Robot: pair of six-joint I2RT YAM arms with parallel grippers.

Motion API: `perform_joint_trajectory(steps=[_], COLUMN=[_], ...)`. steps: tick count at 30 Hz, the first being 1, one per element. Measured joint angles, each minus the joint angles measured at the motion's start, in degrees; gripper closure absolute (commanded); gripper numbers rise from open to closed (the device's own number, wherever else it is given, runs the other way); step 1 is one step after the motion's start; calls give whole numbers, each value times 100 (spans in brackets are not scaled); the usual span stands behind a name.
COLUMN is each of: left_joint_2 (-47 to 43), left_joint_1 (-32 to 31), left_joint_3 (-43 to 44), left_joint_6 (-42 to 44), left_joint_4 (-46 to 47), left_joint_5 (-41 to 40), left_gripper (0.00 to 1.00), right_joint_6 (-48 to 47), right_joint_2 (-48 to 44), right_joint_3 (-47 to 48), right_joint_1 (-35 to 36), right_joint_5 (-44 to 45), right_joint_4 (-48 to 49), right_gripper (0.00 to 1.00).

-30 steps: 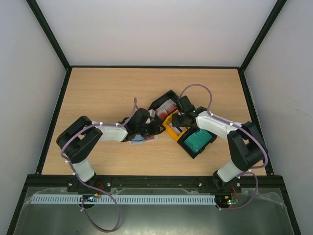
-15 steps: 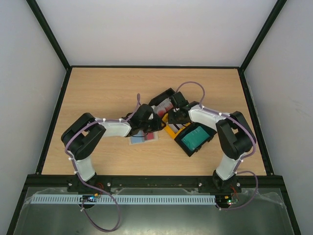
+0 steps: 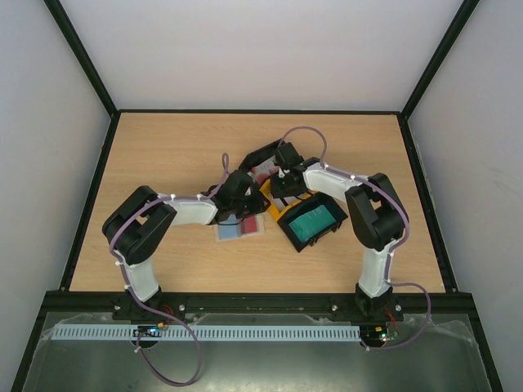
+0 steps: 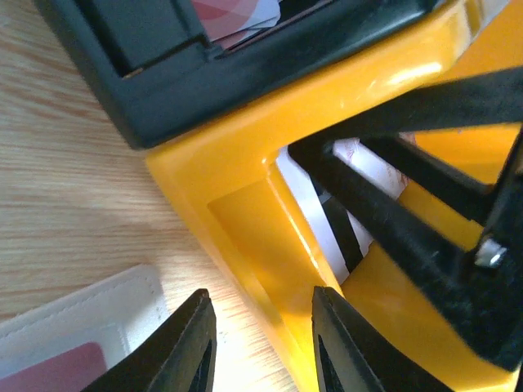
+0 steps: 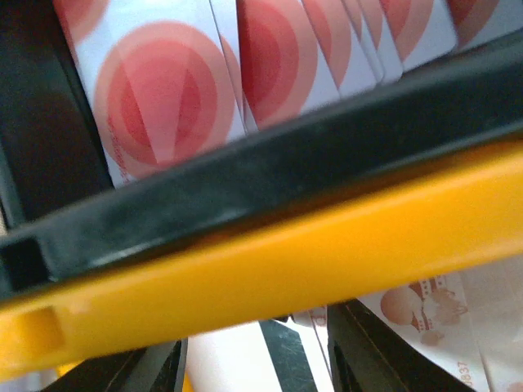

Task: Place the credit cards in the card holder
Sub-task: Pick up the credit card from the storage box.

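Note:
The card holder (image 3: pixel 239 229) lies open on the table, a red card showing in it; its pale corner (image 4: pixel 78 327) shows in the left wrist view. My left gripper (image 3: pixel 253 199) (image 4: pixel 265 343) is open, its jaws astride the yellow wall (image 4: pixel 245 220) of the tray. My right gripper (image 3: pixel 281 186) (image 5: pixel 261 367) is open, down inside the yellow middle compartment. A whitish credit card with a dark stripe (image 5: pixel 237 359) (image 4: pixel 327 208) lies between its fingers. Several red-and-white cards (image 5: pixel 163 106) fill the far compartment. A teal card (image 3: pixel 312 219) lies in the near one.
The black-and-yellow three-compartment tray (image 3: pixel 288 230) sits slanted at mid-table, right of the card holder. Its black wall (image 5: pixel 245 180) and yellow wall (image 5: pixel 270 269) stand just ahead of my right fingers. Both arms meet over the tray. Black frame rails edge the table.
The right arm swung left and farther back, into the yellow compartment, and the tray slid left with it. The left gripper shifted slightly farther back onto the tray wall. Both pairs of jaws narrowed.

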Motion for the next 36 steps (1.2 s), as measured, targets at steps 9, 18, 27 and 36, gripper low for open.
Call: perform_joint_trajectory(steps=[9,18,27,36], left_joint_2=[186,254,466,542], left_joint_1=[0,7,2,4], left_joint_3=[223,275,560,581], left_joint_6=[-160,-188,2,9], left_joint_4=[-7,-59,-127,22], left_joint_5=[-208,-271,-229,-232], left_gripper=[76,81,82,82], right_joint_6=[-444,-605,-481,-446], right_joint_2=[256,315,90,-249], right_joint_3=[142,216,205,203], right_joint_1=[-20,-168,-319,-223], right_joint_5=[9,-518,-1274,-1738], right_joint_4=[-297,-334,-490,-796], right_gripper=[51,65,72,71])
